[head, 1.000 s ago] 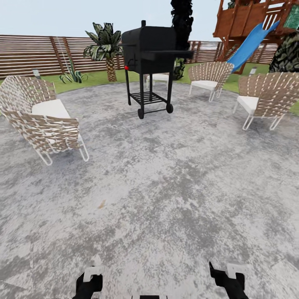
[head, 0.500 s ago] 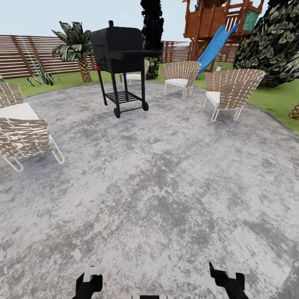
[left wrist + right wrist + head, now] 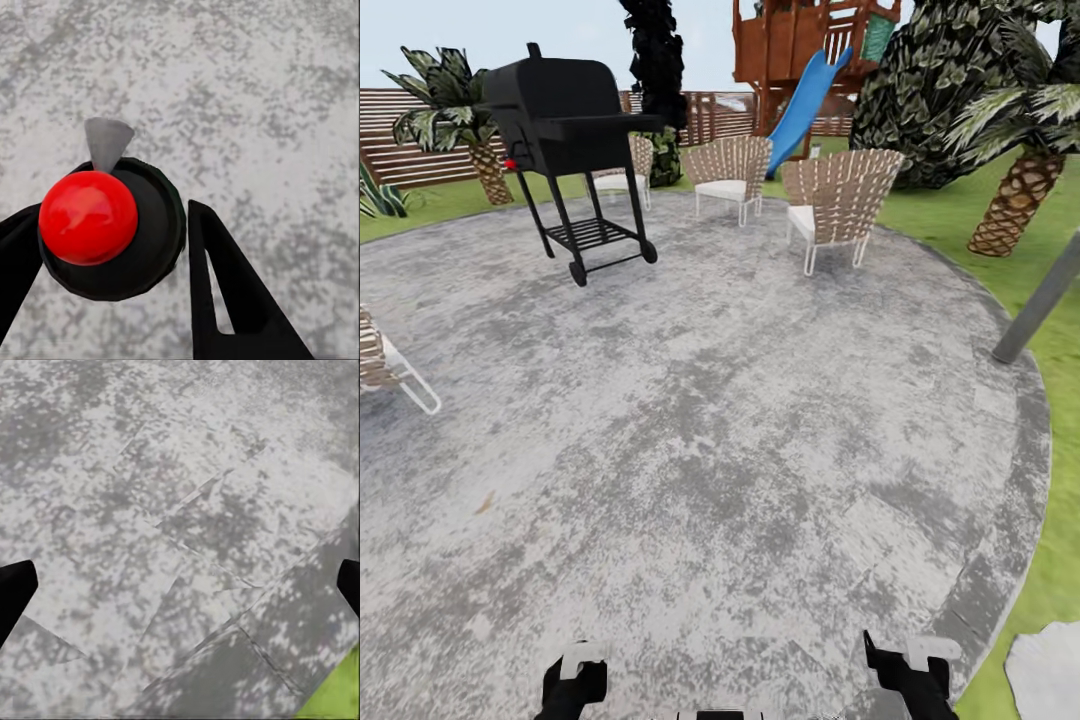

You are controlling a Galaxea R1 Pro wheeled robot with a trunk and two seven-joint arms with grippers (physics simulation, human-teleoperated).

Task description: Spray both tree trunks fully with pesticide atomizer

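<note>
Left wrist view: left end effector (image 3: 105, 262) clamps the pesticide atomizer (image 3: 112, 229) between its fingers.

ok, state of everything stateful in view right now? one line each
pesticide atomizer: held between the left gripper's fingers, red cap on, above the floor
left gripper: shut on the atomizer
right gripper: open, holding nothing, over paving near the grass edge
grill: lid closed, standing upright on the paving
wicker chairs: upright, unoccupied
</note>
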